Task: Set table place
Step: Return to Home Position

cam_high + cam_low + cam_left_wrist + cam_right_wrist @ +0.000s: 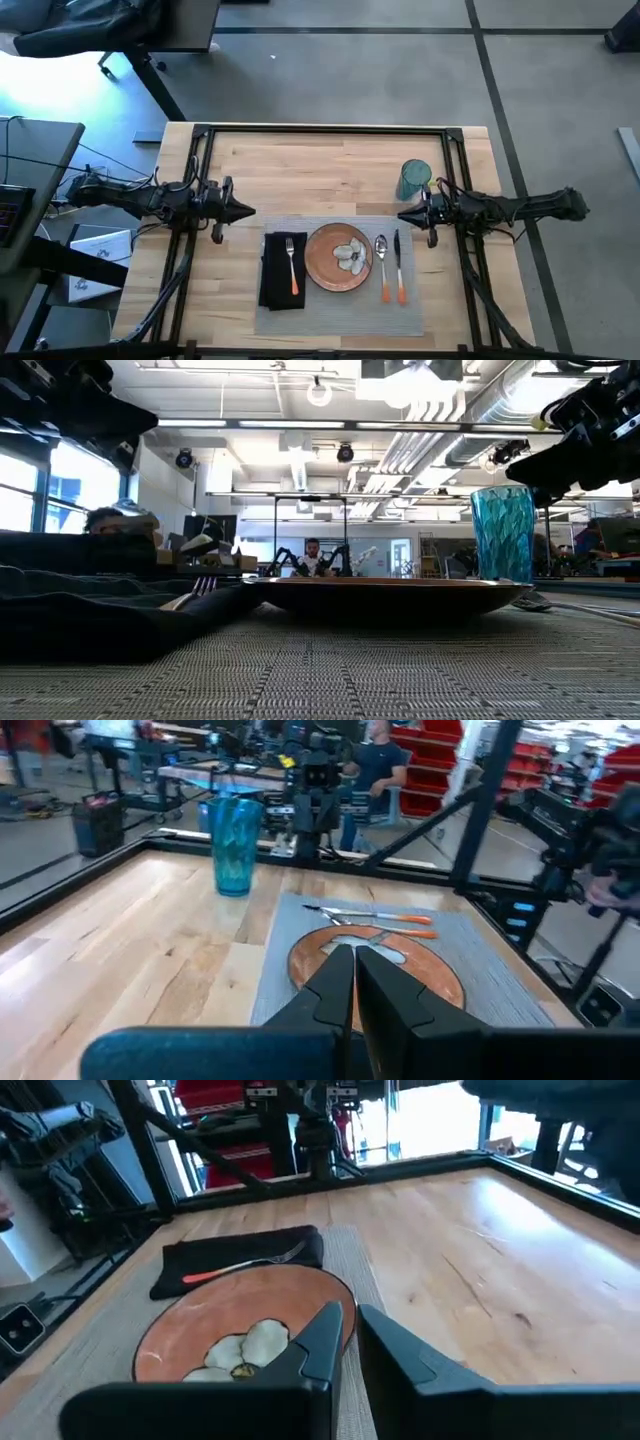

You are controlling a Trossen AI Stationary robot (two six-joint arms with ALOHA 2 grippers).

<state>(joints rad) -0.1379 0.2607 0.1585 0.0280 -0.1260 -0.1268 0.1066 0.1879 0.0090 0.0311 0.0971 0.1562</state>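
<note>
Seated person in dark shirt (380, 765) well beyond the left end effector (352, 985), red shelving (430, 760) behind, grey floor (380, 80) around the surface

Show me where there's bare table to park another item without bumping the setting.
Bare wood lies between the table's far edge and the placemat, left of the teal tumbler. A narrower bare strip runs left of the black napkin. It is crowded on the placemat around the plate, and near the left gripper and right gripper.

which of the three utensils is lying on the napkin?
The fork. It lies on the black napkin left of the plate; the spoon and knife lie on the grey placemat right of the plate.
</note>
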